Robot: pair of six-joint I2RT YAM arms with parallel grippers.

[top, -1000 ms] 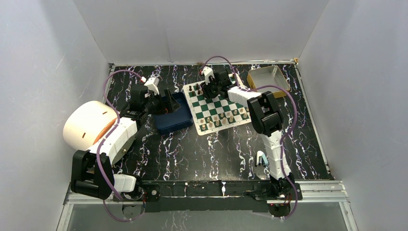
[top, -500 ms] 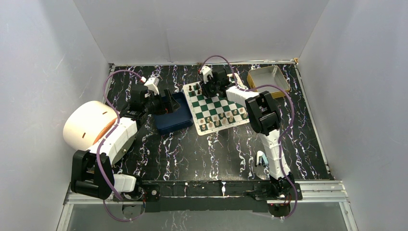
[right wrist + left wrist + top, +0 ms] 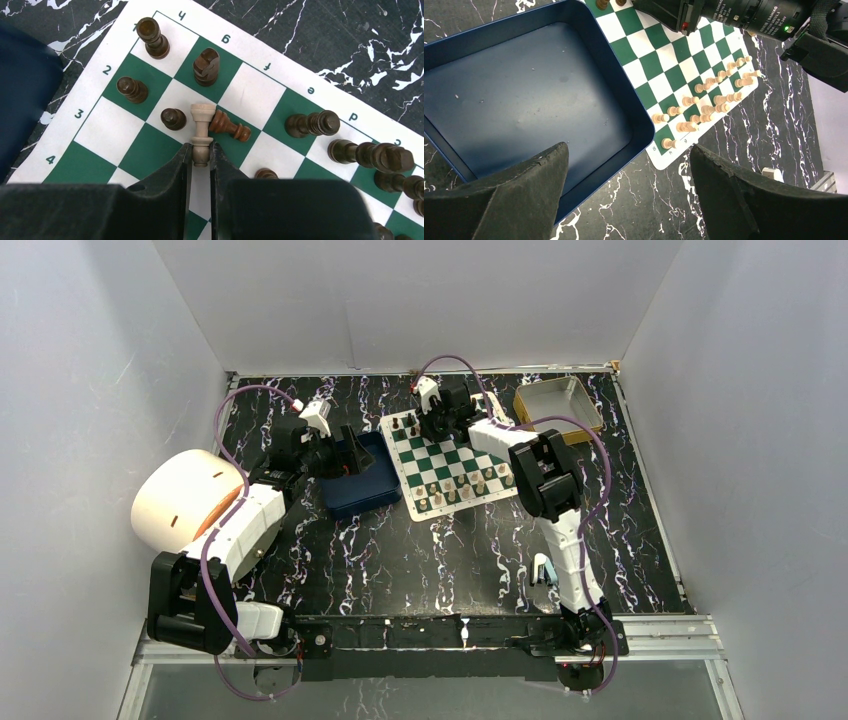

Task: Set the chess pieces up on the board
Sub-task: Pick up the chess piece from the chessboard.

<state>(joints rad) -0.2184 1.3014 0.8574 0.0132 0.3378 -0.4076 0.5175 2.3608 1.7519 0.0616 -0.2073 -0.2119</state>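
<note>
Right tool (image 3: 201,150) pinches a smooth, turned cream chess piece (image 3: 202,125).

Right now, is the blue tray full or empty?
Empty, as far as it shows. The left wrist view shows the tray with a bare blue floor, only tiny specks on it.

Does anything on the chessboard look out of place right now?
Yes. A cream piece, pinched in the right claw, is among the dark pieces, and a brown pawn beside it lies tipped over on the board.
</note>
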